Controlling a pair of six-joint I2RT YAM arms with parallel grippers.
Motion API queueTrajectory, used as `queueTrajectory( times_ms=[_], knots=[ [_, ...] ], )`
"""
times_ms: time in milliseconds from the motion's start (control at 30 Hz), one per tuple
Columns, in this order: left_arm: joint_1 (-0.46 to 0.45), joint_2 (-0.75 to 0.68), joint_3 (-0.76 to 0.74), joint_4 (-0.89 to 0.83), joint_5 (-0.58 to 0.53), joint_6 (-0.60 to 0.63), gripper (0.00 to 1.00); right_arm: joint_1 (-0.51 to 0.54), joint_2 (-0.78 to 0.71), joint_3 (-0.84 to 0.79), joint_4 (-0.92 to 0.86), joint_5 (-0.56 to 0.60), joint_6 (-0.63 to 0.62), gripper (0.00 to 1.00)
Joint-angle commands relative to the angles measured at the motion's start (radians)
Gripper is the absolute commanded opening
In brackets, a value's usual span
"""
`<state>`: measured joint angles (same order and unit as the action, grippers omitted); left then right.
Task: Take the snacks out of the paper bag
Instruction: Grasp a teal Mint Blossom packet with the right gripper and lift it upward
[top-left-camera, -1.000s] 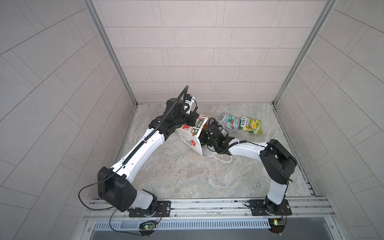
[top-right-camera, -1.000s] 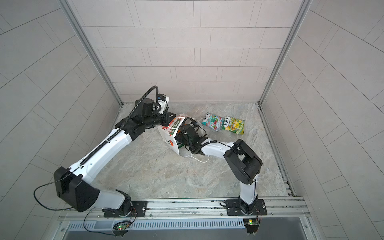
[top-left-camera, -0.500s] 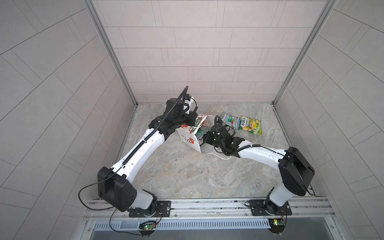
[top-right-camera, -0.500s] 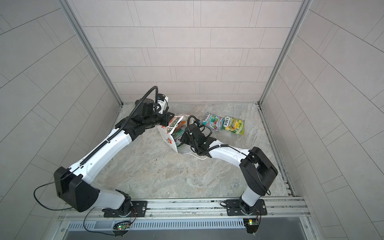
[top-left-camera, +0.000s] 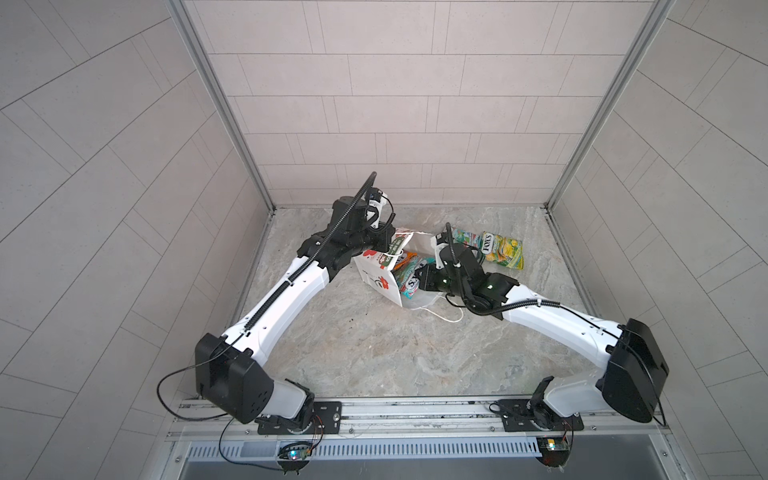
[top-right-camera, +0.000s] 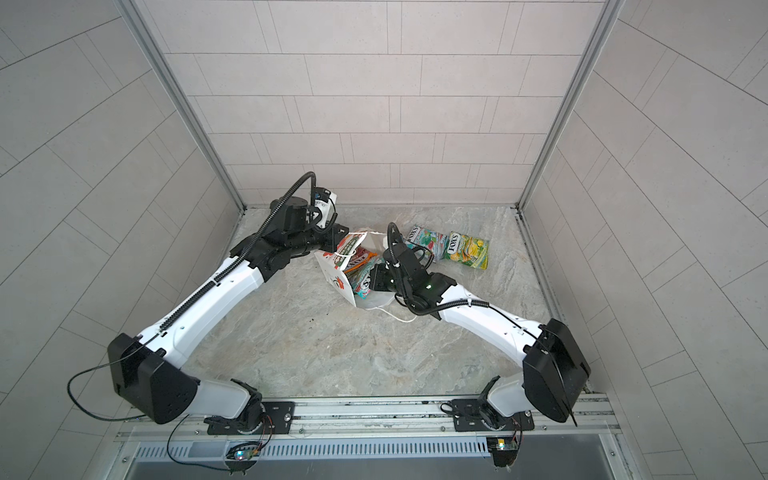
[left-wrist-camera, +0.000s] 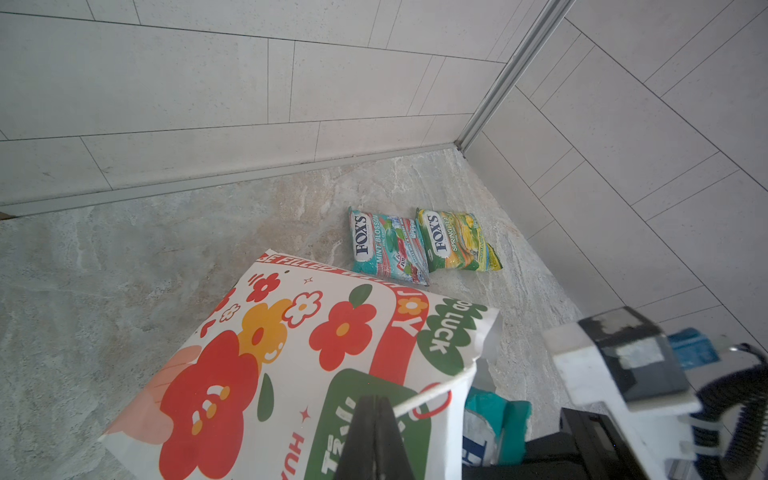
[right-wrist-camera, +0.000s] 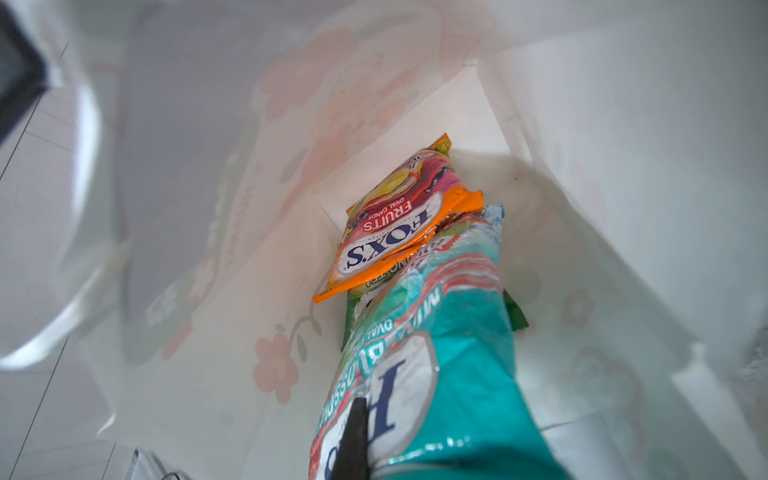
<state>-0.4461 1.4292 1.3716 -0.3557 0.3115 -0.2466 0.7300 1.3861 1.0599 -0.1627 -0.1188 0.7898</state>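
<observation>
Snacks (right-wrist-camera: 399, 224) lie inside the tipped paper bag (top-left-camera: 380, 278) at the surface's (top-left-camera: 374, 353) twelve o'clock, rim clamped by the left pincer (left-wrist-camera: 374, 401); the right pincer (right-wrist-camera: 355, 409), closed on a teal packet (right-wrist-camera: 449, 374), must next withdraw it.

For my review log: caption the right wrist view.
Right gripper pinches a teal packet inside the paper bag.

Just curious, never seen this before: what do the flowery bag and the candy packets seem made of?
The bag looks like thin matte paper: it folds sharply, and its print shows through the walls from inside. The candy packets are probably glossy plastic film, crinkled with bright glints.
</observation>
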Motion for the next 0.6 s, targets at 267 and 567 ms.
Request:
queueTrajectory(
  times_ms=[267,567],
  knots=[
    [0.004,-0.009,0.006,-0.005,-0.004,-0.008,0.0,-0.003,-0.263,0.022,-0.121,0.011,-0.195,0.0],
    [0.004,-0.011,0.008,-0.005,0.006,-0.01,0.0,-0.01,-0.453,0.032,-0.214,0.143,-0.258,0.0]
  ],
)
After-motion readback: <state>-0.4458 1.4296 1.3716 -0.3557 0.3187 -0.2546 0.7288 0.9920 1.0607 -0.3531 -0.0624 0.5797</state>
